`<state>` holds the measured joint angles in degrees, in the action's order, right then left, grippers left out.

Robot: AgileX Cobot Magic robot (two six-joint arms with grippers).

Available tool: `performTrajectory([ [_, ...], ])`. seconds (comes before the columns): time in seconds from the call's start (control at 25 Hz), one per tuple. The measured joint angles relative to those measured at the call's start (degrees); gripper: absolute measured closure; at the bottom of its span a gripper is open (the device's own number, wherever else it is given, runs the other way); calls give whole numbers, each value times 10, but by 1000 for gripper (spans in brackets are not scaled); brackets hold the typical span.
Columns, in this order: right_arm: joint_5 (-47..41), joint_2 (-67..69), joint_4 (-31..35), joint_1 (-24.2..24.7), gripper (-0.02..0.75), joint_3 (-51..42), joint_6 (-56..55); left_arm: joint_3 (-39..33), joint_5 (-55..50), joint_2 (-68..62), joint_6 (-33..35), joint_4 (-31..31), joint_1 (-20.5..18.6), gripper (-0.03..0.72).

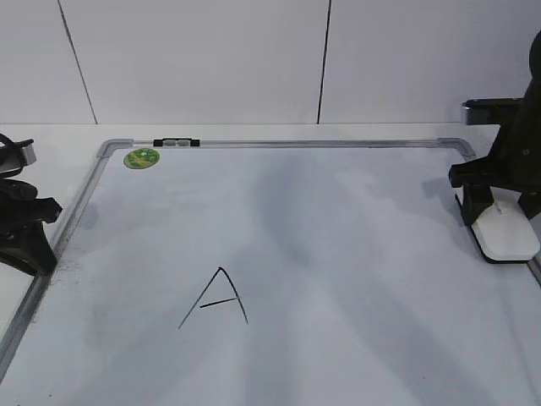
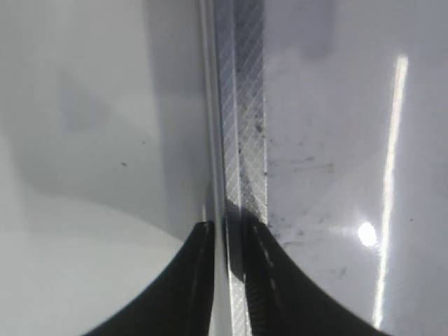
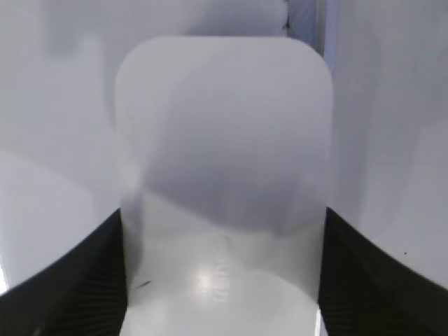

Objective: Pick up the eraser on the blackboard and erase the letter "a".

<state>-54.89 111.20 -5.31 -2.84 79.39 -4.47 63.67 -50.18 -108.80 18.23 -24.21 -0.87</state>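
A: Starting at the left edge. What is the left claw (image 1: pixel 38 254) doing?

B: It is sitting over the left frame rail of the blackboard (image 1: pixel 338 254), near the board's near-left part. In the left wrist view its black fingers (image 2: pixel 199 280) are lying nearly together, with only the rail's thin strip showing between them. It is holding nothing.

A: Moving right along the far rail?

B: A round green sticker (image 1: pixel 142 157) is sitting at the far-left corner of the board. Just right of it, a small black-and-clear clip (image 1: pixel 177 142) is sitting on the far frame rail.

A: Any writing showing?

B: Only a capital "A" (image 1: pixel 216 300), angular, in thin black marker, sitting near the board's near-left middle. I am not seeing a lowercase letter in any view.

A: And the right side?

B: The eraser (image 1: pixel 505 237) is lying flat on the board at its right edge, white top with a thin dark base. The right claw (image 1: pixel 503 203) is standing directly over it, fingers spread to either side. In the right wrist view the white block (image 3: pixel 224 175) is filling the gap, with a finger (image 3: pixel 63 280) at each of its long sides. Whether the pads are pressing it, I cannot tell.

A: The bench?

B: The white bench (image 1: pixel 59 139) is showing past the board's far-left corner.
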Motion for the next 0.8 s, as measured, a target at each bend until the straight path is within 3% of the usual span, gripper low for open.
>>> performTrajectory([
  [0.8, -27, 23, 22, 0, 136, 28, 28, 0, 0, 0, 0, 0, 0, 578],
])
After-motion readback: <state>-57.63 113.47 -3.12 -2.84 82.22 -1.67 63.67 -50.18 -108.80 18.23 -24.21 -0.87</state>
